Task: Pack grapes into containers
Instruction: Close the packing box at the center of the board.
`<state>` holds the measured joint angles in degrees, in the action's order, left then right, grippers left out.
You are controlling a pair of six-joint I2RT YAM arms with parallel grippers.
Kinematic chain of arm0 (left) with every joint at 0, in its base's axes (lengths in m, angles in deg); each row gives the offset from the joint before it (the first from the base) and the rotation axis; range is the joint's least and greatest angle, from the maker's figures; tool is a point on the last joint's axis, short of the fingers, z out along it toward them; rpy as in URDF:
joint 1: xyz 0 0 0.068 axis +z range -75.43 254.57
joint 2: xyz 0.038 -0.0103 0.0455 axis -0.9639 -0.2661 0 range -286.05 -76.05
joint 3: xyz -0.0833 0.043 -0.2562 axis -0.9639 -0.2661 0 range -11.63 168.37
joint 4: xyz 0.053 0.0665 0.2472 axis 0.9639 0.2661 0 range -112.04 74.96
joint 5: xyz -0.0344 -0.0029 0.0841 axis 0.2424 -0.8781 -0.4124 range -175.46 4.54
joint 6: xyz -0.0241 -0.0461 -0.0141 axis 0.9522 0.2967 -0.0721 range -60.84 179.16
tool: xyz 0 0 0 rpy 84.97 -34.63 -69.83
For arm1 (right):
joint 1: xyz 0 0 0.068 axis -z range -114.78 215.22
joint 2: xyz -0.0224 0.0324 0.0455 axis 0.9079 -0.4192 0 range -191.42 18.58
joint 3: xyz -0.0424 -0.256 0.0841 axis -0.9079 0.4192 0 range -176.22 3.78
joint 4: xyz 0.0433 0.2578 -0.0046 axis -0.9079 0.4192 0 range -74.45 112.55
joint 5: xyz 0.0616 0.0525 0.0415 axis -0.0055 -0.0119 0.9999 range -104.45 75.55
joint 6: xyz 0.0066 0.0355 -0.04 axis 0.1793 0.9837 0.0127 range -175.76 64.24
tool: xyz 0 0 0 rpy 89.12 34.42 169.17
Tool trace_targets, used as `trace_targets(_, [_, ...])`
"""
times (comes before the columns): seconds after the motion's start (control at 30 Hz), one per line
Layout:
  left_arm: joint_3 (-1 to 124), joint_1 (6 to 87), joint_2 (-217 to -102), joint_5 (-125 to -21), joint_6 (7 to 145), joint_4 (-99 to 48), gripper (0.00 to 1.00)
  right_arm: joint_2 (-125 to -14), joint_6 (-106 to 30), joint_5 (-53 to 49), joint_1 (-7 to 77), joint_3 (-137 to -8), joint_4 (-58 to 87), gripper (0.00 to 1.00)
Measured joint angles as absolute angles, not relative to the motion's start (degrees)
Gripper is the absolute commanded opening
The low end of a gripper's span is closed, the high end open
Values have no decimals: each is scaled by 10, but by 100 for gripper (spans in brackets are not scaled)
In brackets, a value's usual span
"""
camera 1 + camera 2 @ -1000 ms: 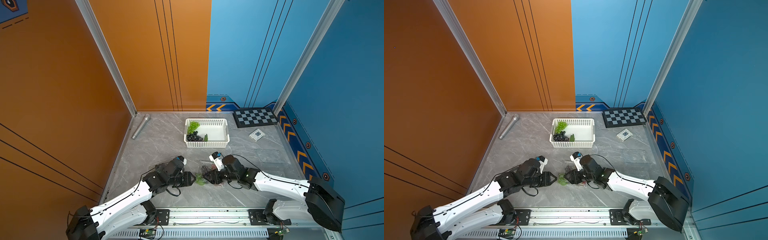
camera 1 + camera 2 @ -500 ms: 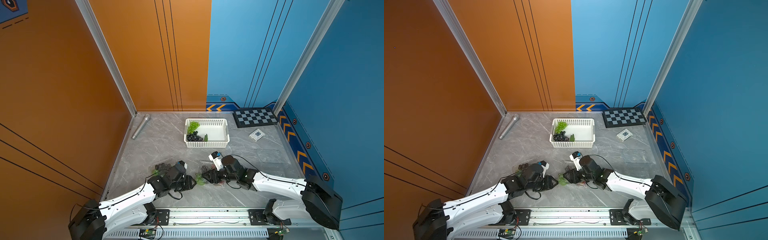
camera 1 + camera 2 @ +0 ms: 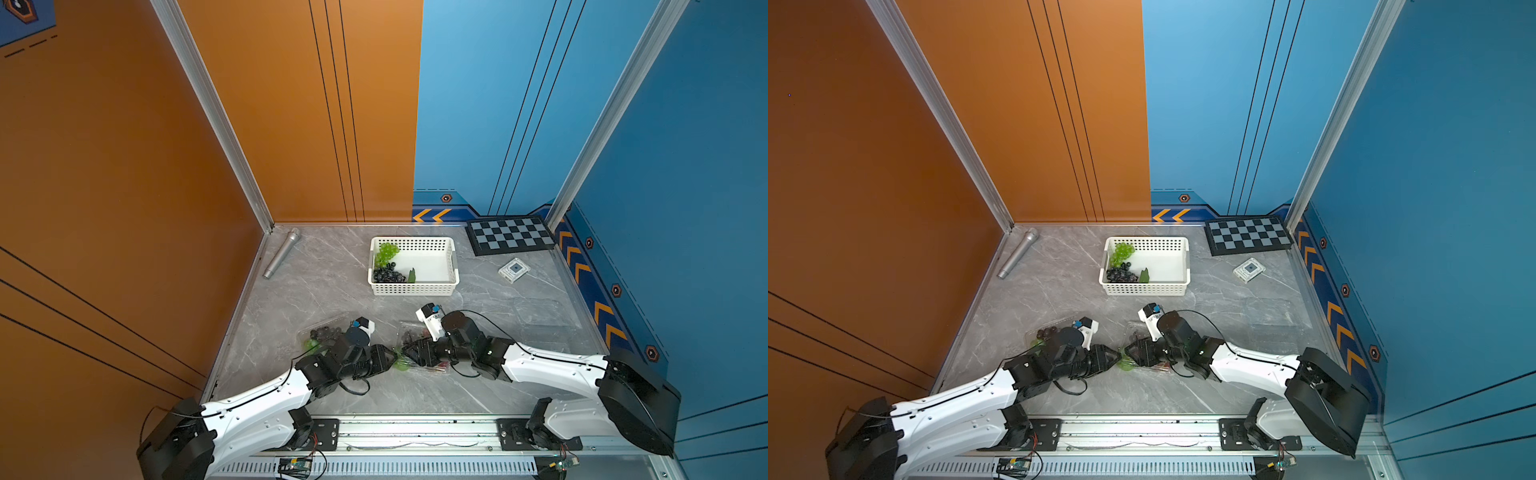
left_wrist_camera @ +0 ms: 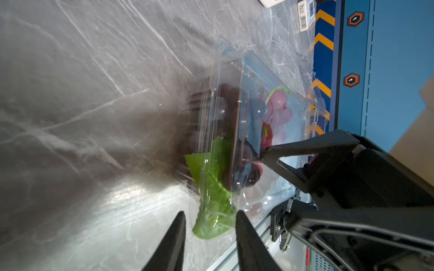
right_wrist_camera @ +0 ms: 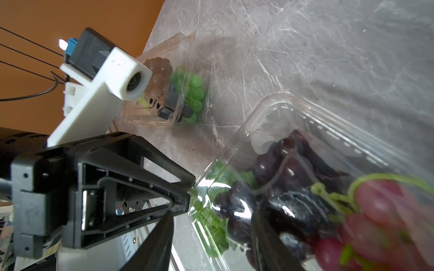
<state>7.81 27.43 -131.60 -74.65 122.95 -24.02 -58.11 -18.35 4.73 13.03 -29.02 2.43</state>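
A clear clamshell container (image 4: 234, 112) lies near the table's front, between my two grippers. Dark purple grapes (image 5: 277, 164), pink grapes (image 4: 278, 110) and a green leaf (image 4: 211, 183) sit inside it. The leaf pokes out at its corner. My left gripper (image 4: 210, 212) is open, its fingers either side of that leaf tip. My right gripper (image 5: 212, 212) is open too, straddling the same corner from the opposite side. In both top views the two tips (image 3: 392, 358) (image 3: 1128, 353) nearly meet. A second container (image 3: 322, 332) to the left holds brownish and green grapes.
A white basket (image 3: 415, 287) farther back holds green grapes (image 3: 386, 251) and dark grapes (image 3: 386, 275). An empty clear container (image 3: 544, 316) lies to the right. A silver cylinder (image 3: 282, 253), a checkerboard (image 3: 509, 241) and a small square tag (image 3: 514, 270) lie at the back.
My left arm has dipped a little, uncovering more of the left container. Its jaws have narrowed around the leaf. The right gripper has barely moved.
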Motion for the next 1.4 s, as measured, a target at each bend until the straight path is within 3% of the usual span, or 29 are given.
trace_targets(0.33, [64, 277, -1324, -745, 1261, -284, 30, -582, -184, 47, 130, -290, 24, 54])
trace_targets(0.7, [52, 296, -1271, -747, 1266, -233, 31, -582, -184, 47, 130, -290, 24, 53])
trace_targets(1.4, [52, 286, -1349, -732, 1297, -316, 20, -582, -184, 47, 130, -290, 24, 53])
